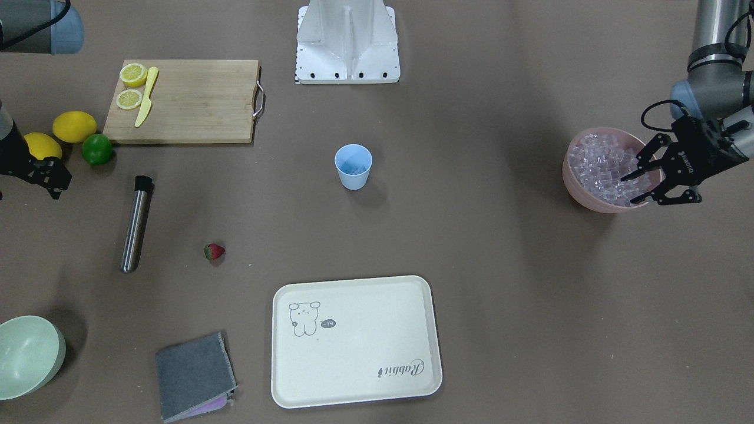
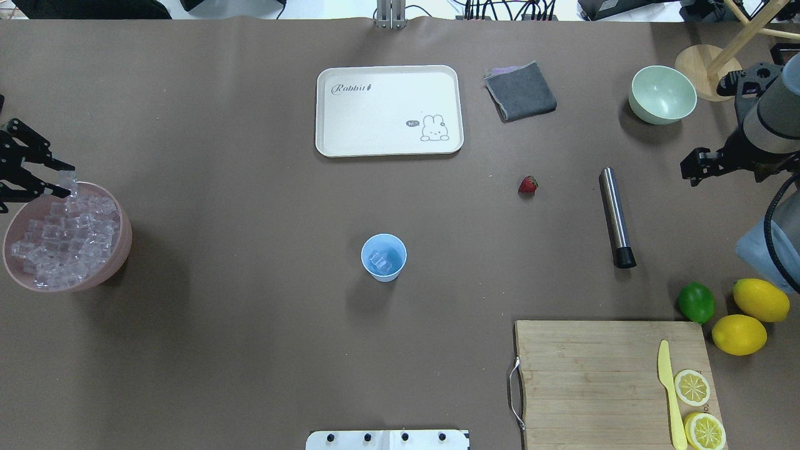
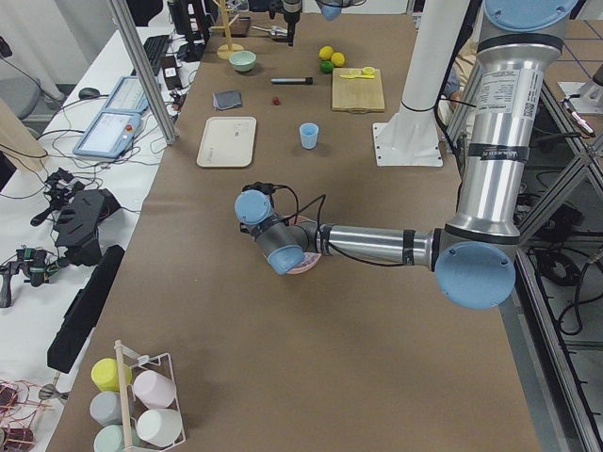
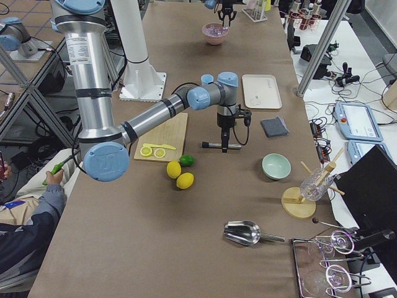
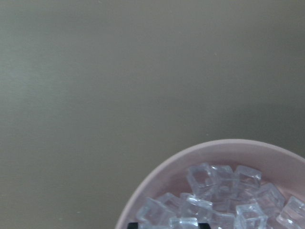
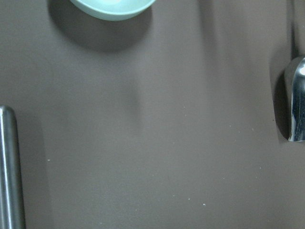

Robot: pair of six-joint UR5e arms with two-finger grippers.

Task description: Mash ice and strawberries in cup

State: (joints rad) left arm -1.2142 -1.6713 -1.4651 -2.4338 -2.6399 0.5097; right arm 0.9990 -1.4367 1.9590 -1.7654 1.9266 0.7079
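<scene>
Two containers matter for the step we judge to be in hand, fetching more ice (image 1: 601, 165) for the cup (image 1: 353, 171). The left gripper (image 1: 629, 189) hangs over the near side of the pink bowl (image 1: 580, 197) with its fingers (image 1: 641, 158) partly closed and an ice cube between them, tips raised above the heap.

To do this well, we would pick one cube that sits high and loose on the heap and bring a finger down on each flat side. We would close gently, since such glassy pieces probably slip or squirt out. We would then lift straight up clear of the rim and cross to mid-bench. There we would let go low over the cup's mouth, so the cube does not bounce out or topple what looks like a light cup.

The pink bowl, at the bench's left end, is heaped with ice almost to its rim. The cup stands upright at mid-bench, well apart from the bowl, with a few cubes in its bottom. The strawberry (image 1: 214, 251) lies on the bare bench, not yet in the cup, near the metal rod (image 1: 136, 227). We see nothing in the green bowl (image 1: 26, 353).

The right gripper (image 1: 50, 176) waits beyond the rod. Its fingers stand wide open.
</scene>
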